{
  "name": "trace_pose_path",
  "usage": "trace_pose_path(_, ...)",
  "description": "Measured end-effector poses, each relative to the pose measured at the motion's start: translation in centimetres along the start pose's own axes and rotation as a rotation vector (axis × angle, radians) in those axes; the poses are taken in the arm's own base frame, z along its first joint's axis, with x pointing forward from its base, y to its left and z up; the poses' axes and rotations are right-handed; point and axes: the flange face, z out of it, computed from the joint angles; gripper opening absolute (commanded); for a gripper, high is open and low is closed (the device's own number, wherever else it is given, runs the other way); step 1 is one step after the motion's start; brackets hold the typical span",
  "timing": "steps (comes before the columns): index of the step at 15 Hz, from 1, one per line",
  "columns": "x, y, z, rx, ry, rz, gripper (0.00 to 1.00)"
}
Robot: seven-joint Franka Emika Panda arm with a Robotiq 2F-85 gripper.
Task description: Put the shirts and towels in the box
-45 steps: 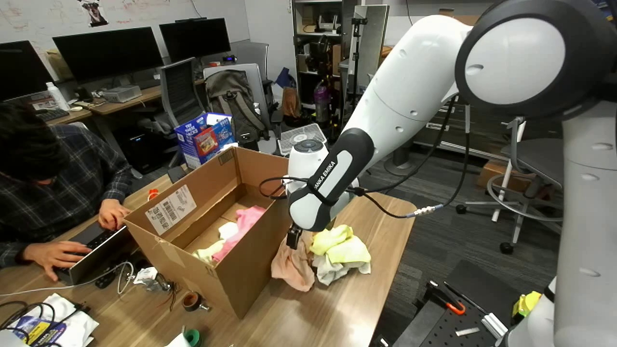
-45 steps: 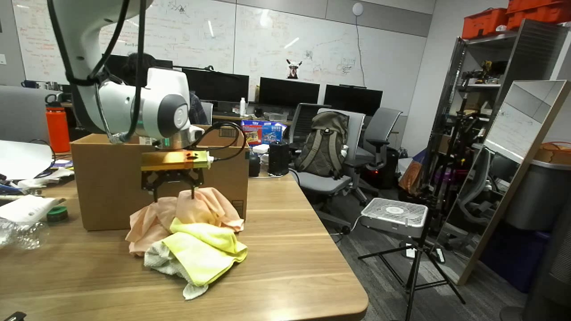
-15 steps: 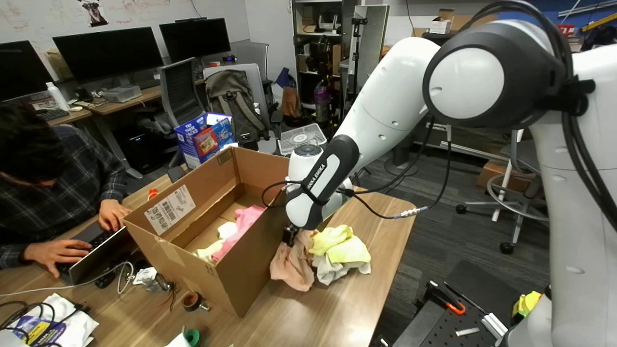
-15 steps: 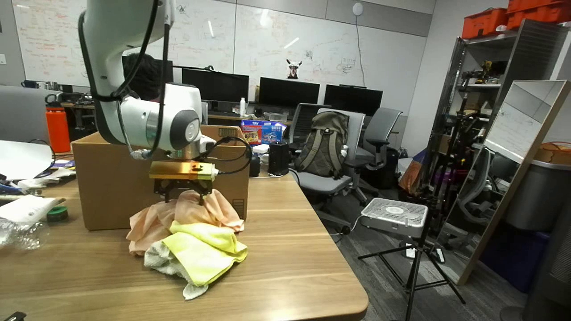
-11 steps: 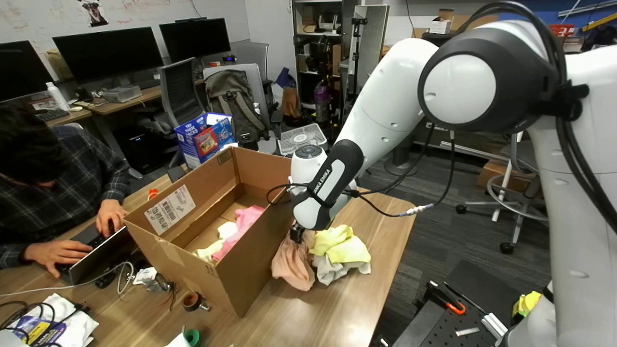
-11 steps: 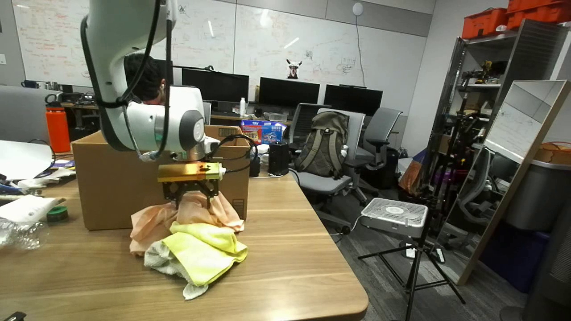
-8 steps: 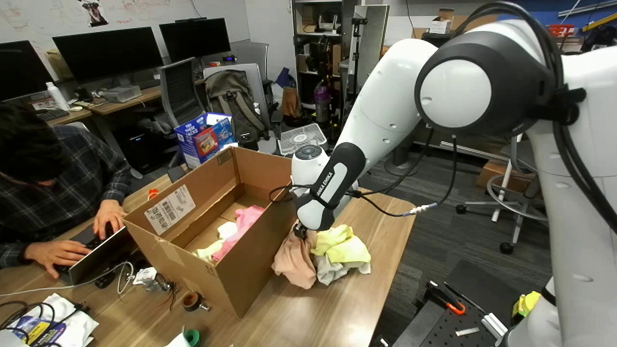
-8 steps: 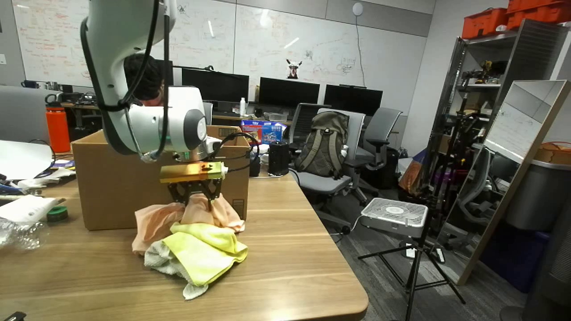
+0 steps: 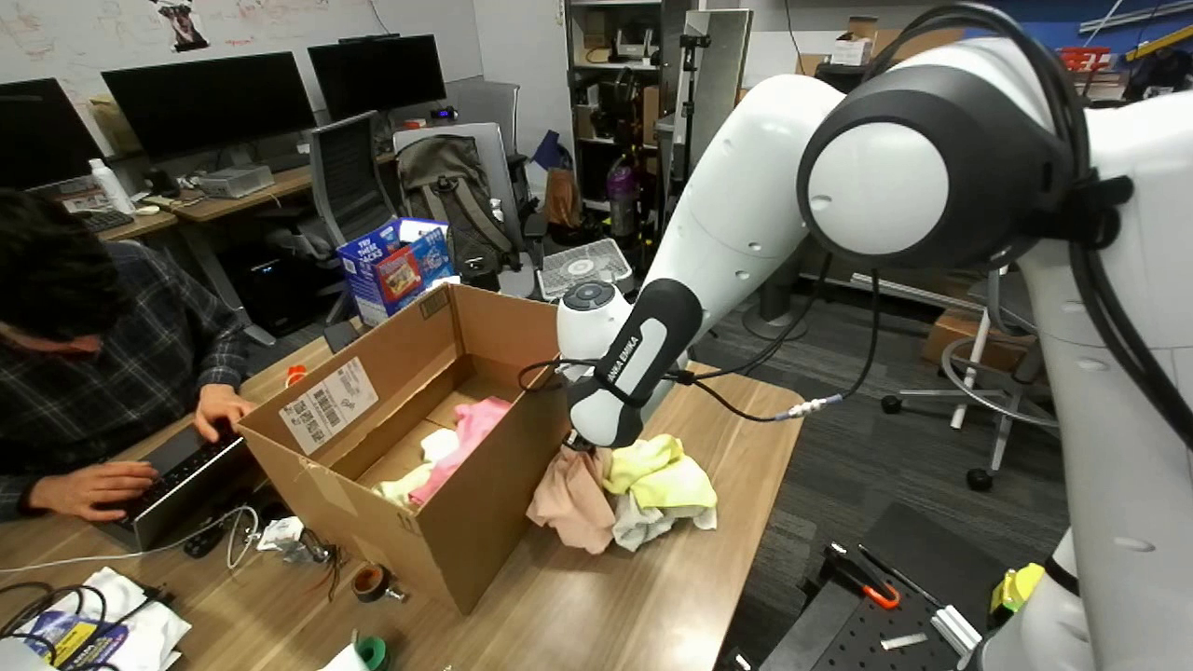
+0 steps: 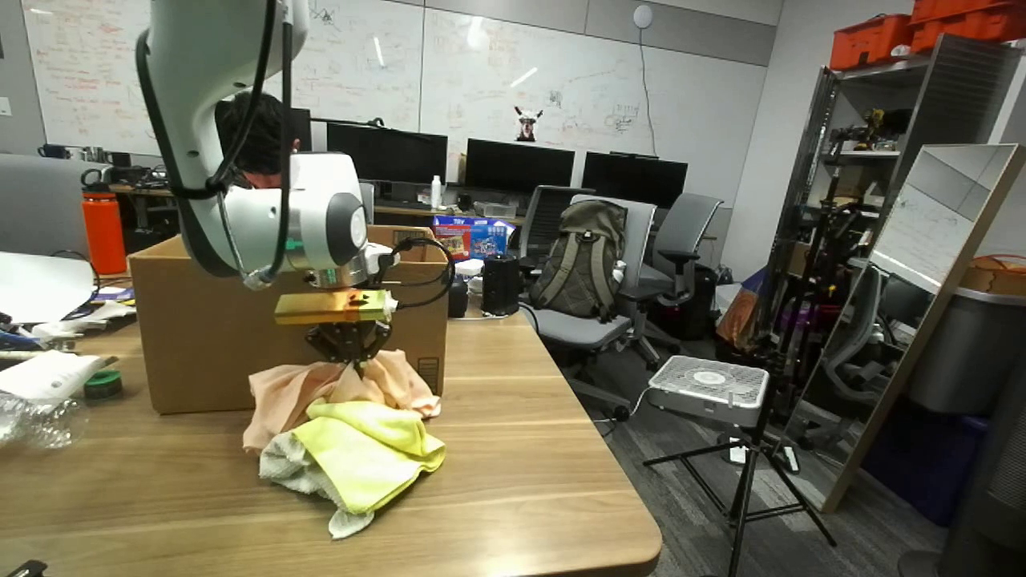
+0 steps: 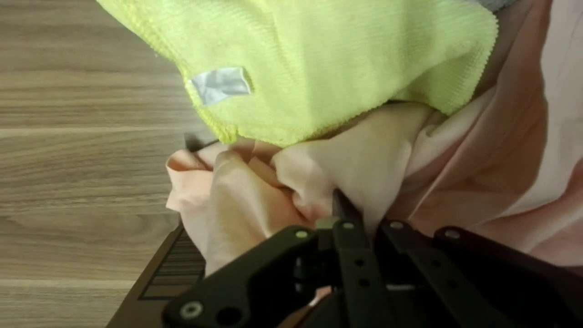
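A peach-tan cloth (image 10: 276, 401) lies rumpled on the table against the side of the brown cardboard box (image 9: 466, 550). My gripper (image 10: 353, 369) points down into it, and in the wrist view a fold of this cloth (image 11: 360, 177) is pinched between the fingers; the right fingertip is hidden. A yellow-green towel (image 11: 309, 77) overlaps the peach cloth's near side, with a grey-white cloth (image 9: 643, 524) under it. Inside the box lie a pink cloth (image 9: 475, 429), a small white piece (image 9: 440, 445) and a pale yellow-green piece (image 9: 401, 486).
The box wall rises right beside my wrist. On its far side a person (image 9: 112, 345) types at a laptop (image 9: 182, 485). Tape rolls (image 9: 371, 582), cables and plastic bags (image 9: 102, 615) lie near the box's end. The table's edge (image 10: 597, 425) runs past the towels.
The jaws, wide apart over the peach cloth before, have come together and bunched it. The gripper shifted slightly along the box, and the cloth's outer edge has been drawn inward. The yellow-green towel stays put.
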Motion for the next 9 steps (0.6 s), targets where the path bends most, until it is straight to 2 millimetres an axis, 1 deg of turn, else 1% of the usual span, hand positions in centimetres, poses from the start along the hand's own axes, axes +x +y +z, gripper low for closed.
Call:
trace_pose_path(2, 0.4, -0.3, -0.4, 0.023, -0.001, 0.063, 0.04)
trace_pose_path(4, 1.0, -0.6, -1.5, 0.067, 0.005, 0.144, 0.04)
trace_pose_path(6, 1.7, -0.6, -3.6, 0.118, 0.017, 0.227, 0.04)
trace_pose_path(7, 2.0, -0.3, -4.9, 0.142, 0.029, 0.268, 0.02)
trace_pose_path(9, 2.7, 0.5, -8.1, 0.187, 0.065, 0.349, 0.01)
